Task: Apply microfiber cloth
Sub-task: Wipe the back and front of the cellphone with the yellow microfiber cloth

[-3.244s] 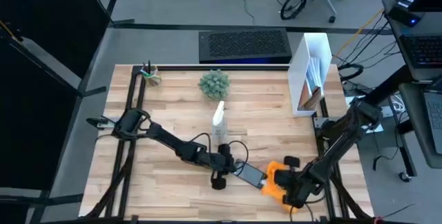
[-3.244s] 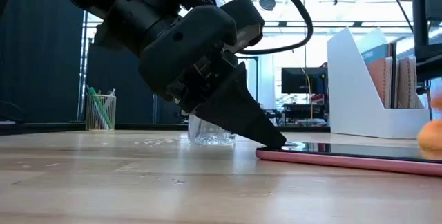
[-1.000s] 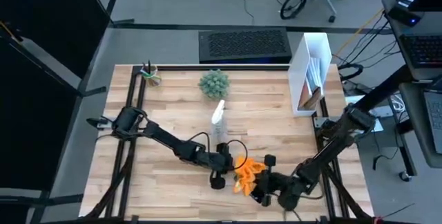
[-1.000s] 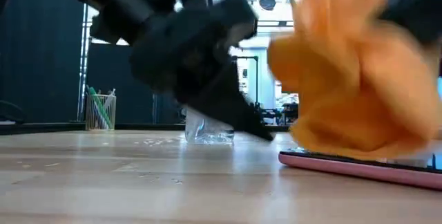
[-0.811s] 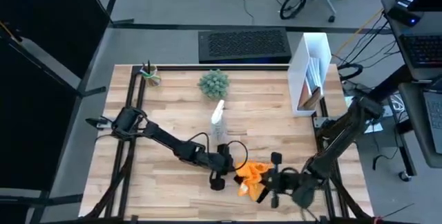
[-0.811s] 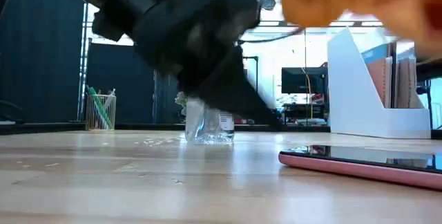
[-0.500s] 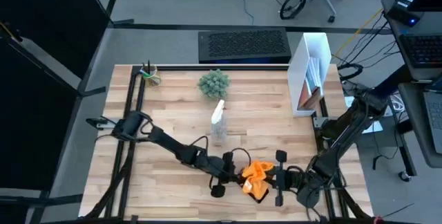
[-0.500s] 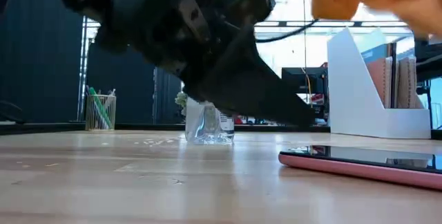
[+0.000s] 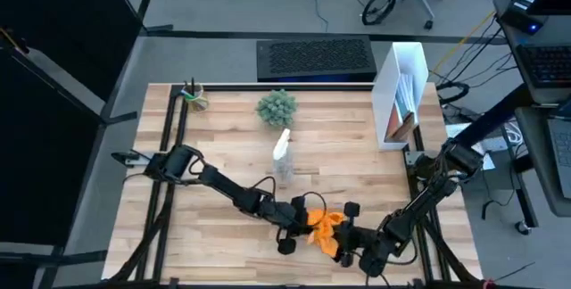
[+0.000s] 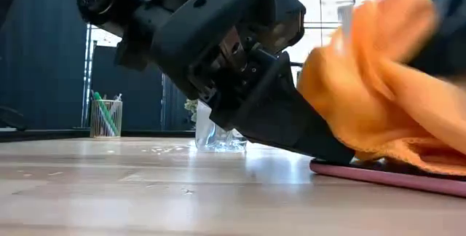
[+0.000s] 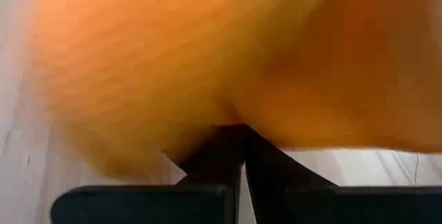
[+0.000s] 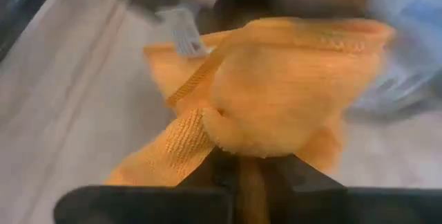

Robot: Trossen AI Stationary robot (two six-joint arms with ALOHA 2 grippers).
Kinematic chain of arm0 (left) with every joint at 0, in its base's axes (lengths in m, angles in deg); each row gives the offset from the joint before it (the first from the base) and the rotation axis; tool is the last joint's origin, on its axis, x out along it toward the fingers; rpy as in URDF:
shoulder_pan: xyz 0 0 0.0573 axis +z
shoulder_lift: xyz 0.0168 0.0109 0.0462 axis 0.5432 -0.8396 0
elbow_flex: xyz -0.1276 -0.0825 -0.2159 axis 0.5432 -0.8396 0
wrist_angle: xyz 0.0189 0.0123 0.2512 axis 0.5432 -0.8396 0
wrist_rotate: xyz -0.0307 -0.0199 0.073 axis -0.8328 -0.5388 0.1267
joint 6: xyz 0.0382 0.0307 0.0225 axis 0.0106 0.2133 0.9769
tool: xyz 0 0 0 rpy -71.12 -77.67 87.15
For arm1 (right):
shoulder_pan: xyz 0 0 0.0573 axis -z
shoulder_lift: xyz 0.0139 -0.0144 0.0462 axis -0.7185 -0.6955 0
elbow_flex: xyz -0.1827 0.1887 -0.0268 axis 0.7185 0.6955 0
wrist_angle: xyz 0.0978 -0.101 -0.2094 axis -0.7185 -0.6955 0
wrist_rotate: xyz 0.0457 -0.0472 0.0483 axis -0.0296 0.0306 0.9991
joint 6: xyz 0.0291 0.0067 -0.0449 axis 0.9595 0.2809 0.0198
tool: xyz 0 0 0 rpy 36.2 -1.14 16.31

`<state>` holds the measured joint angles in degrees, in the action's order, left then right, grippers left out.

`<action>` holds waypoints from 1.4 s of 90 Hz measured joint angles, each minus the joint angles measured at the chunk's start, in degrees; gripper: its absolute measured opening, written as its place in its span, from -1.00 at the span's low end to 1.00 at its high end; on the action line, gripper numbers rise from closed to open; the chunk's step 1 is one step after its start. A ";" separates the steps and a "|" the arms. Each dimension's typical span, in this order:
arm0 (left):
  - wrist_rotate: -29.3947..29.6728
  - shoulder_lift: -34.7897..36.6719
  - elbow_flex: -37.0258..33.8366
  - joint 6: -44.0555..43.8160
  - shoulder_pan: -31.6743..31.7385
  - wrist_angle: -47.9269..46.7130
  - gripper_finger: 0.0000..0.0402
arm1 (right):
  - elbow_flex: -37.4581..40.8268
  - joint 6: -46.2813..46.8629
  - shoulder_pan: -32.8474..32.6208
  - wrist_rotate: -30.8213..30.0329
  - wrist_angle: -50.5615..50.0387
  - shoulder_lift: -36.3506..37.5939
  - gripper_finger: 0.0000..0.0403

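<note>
The orange microfiber cloth [image 9: 323, 225] lies bunched near the table's front edge, draped over the flat pink-edged phone [image 10: 364, 174]. My right gripper [image 9: 343, 235] comes from the table's right and is shut on the cloth [image 12: 276, 92]. My left gripper [image 9: 303, 220] is shut, slants down from the left, and its tips [image 10: 342, 156] stand at the phone's end beside the cloth [image 10: 378, 97]. The cloth [image 11: 207, 44] fills the left wrist view. My left gripper's shut fingertips [image 10: 341, 154] come down slanting from the table's left onto the phone's end [image 10: 324, 167], which lies flat on the table. The cloth lies against them. My right gripper pinches a bunched fold of the cloth [image 12: 238, 144] between its two fingers, several layers. The cloth's lower part rests on the phone.
A clear spray bottle [image 9: 283, 155] stands just behind the grippers at mid table. A small plant [image 9: 277, 108], a pen cup [image 9: 194, 97] and a white file holder [image 9: 401, 93] stand along the far edge, with a keyboard [image 9: 317, 57] beyond it.
My right gripper lifted the cloth off the phone, swung it toward the table's right, then brought it back down onto the phone. My left gripper rose off the phone's end, moved a little toward the near edge and right, and has come down there again, staying shut.
</note>
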<state>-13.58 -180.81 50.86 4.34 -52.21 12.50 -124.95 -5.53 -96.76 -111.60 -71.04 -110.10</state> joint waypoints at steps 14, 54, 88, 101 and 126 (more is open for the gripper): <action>-0.24 -0.04 -0.02 -1.55 0.90 -1.39 -0.97 | -0.13 6.84 -2.52 4.01 0.05 -3.59 -0.96; 2.17 -0.07 -0.31 -3.04 2.03 -5.61 -0.97 | -0.33 17.34 -7.69 8.73 0.06 -5.15 -0.96; 2.39 5.38 -0.92 0.93 1.77 -8.49 -0.97 | -0.09 5.39 -3.05 6.70 0.87 -4.72 -0.96; 1.26 6.80 -0.67 3.11 1.66 -6.24 -0.97 | 0.30 -0.19 -1.68 7.22 -0.31 -1.55 -0.95; -2.86 4.65 1.30 3.61 1.18 1.13 -0.97 | 0.22 -4.75 -1.45 4.09 -0.60 9.49 -0.92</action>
<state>-16.44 -176.16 52.16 7.95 -51.03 13.63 -124.73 -10.28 -98.21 -107.52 -71.64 -100.61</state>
